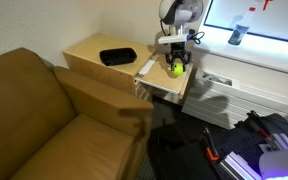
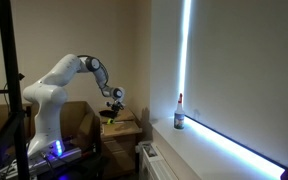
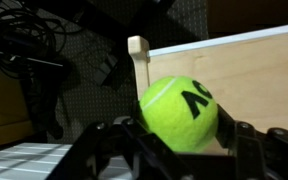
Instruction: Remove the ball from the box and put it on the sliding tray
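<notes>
While jaws grip ball (image 3: pixel 179 113), you're at placing step: tray (image 3: pixel 259 75) under jaws, box (image 1: pixel 117 56) well aside. Next: lower gripper (image 1: pixel 175 66), open slowly; ball may roll.

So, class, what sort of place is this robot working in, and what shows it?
Probably a living room at home: a brown sofa, a light-wood cabinet beside it, and a bottle on a long windowsill. The gripper holds a tennis ball.
</notes>
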Robot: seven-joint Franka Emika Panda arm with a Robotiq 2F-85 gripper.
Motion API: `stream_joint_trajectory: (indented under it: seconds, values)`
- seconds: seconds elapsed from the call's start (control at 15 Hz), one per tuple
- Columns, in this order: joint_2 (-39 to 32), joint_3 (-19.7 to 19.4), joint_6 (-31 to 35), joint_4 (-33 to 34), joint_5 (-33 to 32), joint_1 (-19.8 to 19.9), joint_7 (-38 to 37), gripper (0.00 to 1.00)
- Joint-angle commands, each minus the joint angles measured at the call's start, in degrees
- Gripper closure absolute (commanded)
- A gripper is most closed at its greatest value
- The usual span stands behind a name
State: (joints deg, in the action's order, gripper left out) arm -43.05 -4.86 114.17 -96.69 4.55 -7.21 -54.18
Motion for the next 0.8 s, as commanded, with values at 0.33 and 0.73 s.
stream_joint_trajectory:
  seconds: [0.33, 0.73]
  values:
    - [11.2, -3.0, 17.5, -13.2, -3.0, -2.7, -12.6, 0.56]
    - [9.0, -1.6, 11.3, -10.2, 0.1, 0.9, -10.1, 0.31]
